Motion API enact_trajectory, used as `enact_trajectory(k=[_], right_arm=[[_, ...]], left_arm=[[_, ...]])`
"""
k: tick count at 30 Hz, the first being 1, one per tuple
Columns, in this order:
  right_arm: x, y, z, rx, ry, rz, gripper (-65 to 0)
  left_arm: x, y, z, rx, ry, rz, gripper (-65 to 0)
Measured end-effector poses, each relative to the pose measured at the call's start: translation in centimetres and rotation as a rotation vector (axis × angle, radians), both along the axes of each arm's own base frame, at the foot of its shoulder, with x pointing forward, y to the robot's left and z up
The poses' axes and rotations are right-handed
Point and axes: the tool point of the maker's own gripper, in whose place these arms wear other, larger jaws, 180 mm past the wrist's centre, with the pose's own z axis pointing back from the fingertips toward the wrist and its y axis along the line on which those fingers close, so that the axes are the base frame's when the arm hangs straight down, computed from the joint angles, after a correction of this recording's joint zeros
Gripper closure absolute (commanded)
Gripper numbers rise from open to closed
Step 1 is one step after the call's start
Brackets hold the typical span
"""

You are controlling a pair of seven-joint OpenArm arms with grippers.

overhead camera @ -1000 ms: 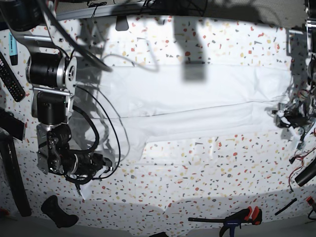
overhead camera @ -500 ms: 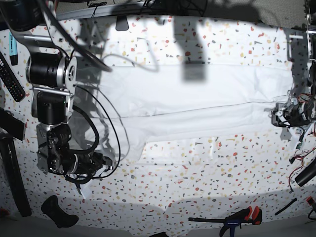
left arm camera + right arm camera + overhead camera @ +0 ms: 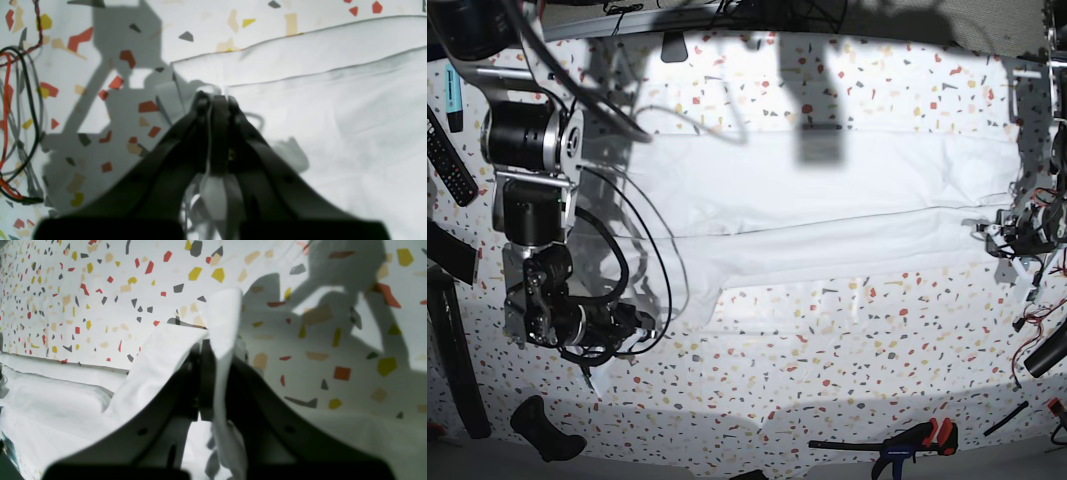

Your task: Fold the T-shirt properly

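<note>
Nearby, a clamp [image 3: 914,443] lies on the surface's [image 3: 827,370] near edge. Farther, the T-shirt [image 3: 827,200] spreads mid-surface, a remote [image 3: 447,155] far left. Only wrist views show grips: left gripper [image 3: 216,98] pinching its hem, right gripper [image 3: 213,343] clamped on cloth.

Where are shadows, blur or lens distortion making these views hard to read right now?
Base view: fisheye bends the tabletop; a dark blocky shadow lies on the T-shirt. Left wrist: the shut left gripper is blurred, its shadow on the terrazzo. Right wrist: the right gripper, shut on cloth, is soft and dark, with shadows at right.
</note>
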Motion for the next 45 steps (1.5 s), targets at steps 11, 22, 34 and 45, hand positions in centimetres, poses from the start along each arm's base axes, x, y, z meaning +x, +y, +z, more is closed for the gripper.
enact_trajectory(k=[11, 22, 34, 45], right_arm=[[-2.8, 0.4, 1.8, -0.094, -0.153, 0.051, 0.0], [-10.8, -2.8, 1.2, -0.277, -0.22, 0.119, 0.0], [-17.6, -6.1, -1.1, -0.529, -0.21, 0.219, 0.0], [-19.5, -7.6, -2.7, -0.638, -0.192, 0.253, 0.0]], left_arm=[[1.3, -2.5, 3.9, 0.031, -0.087, -0.095, 0.0], [0.0, -5.8, 7.0, 0.064, -0.152, -0.219, 0.0], [-6.6, -8.3, 6.2, 0.162, -0.132, -0.374, 0.0], [-10.6, -4.7, 2.9, 0.343, -0.033, -0.372, 0.0]])
